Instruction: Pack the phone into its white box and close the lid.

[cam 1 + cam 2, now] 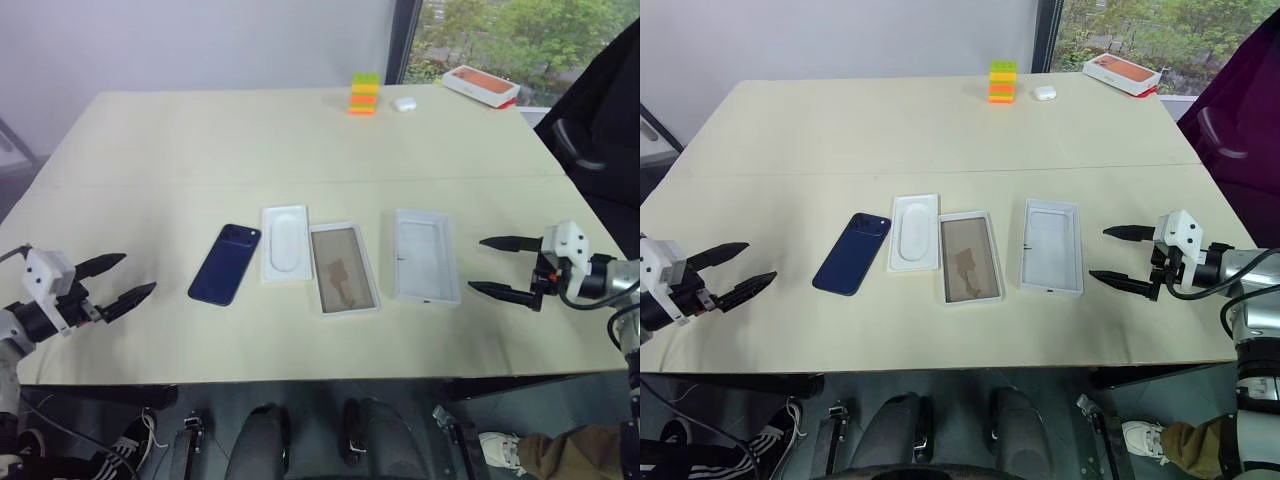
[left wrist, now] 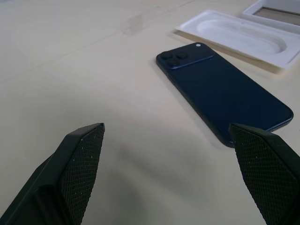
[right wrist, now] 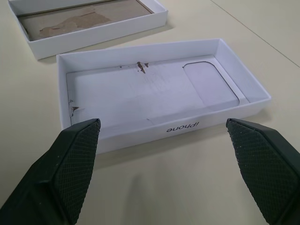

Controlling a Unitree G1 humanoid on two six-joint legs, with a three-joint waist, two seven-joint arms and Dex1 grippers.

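The dark navy phone [image 1: 225, 264] lies flat, back up, left of centre on the table. To its right sit a flat white insert [image 1: 285, 243], then the white box [image 1: 343, 268] with a tan floor, then the lid [image 1: 425, 255] lying open side up, plain white inside. My left gripper [image 1: 140, 272] hovers open left of the phone [image 2: 220, 96] and points toward it. My right gripper [image 1: 476, 264] hovers open just right of the lid [image 3: 154, 93], apart from it. Both grippers hold nothing.
At the table's far edge stand a stack of coloured blocks [image 1: 363, 94], a small white case [image 1: 404, 103] and an orange-topped box [image 1: 481, 84]. A dark bulky shape [image 1: 600, 120] crowds the table's right side. The table's front edge [image 1: 320, 378] runs just below the trays.
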